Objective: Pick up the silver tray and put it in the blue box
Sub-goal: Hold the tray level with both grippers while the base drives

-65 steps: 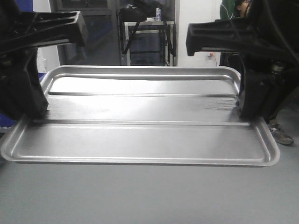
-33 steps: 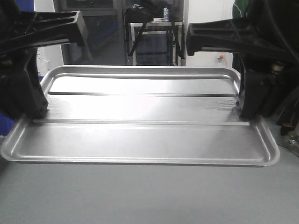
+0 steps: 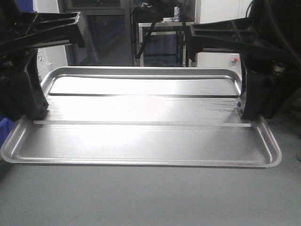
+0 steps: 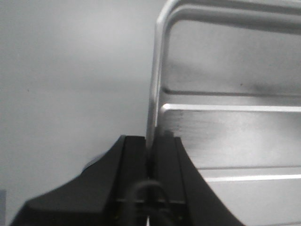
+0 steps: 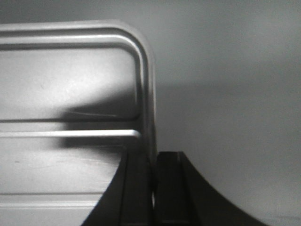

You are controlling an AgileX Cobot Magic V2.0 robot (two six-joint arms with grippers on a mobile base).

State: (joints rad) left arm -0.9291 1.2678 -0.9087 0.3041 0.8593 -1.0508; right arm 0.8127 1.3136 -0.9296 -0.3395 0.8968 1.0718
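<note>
Left jaws are shut tight on the left short rim of the silver tray (image 3: pixel 141 141): in the left wrist view the thin rim runs straight down into the slit between the two black fingers (image 4: pixel 134 155), no gap showing. Right jaws are the same, clamped on the right short rim, one finger (image 5: pixel 138 174) inside the tray and the other outside it. So we have the left gripper (image 3: pixel 36 112) at mid left of the front view and the right gripper (image 3: pixel 247 113) at mid right, the tray spanning between them, level, with its long near rim toward the bottom of the frame. Both pinches sit about halfway along the short rims. Below it is a plain grey floor (image 3: pixel 141 202). A thin dark shadow lies under the near rim, and the tray is clear of the floor. A sliver of blue (image 3: pixel 5 123) shows at the far left edge under the tray corner. It may be the box, we cannot tell. A metal rack (image 3: pixel 160 42) stands at upper centre, well behind. Risks, in our judgement: only thin rim is held, so if the arms drift apart one side slips out and the tray drops. If they squeeze inward it bows. If their heights differ it tilts and slides. The wide tray could also catch a box wall going in.
</note>
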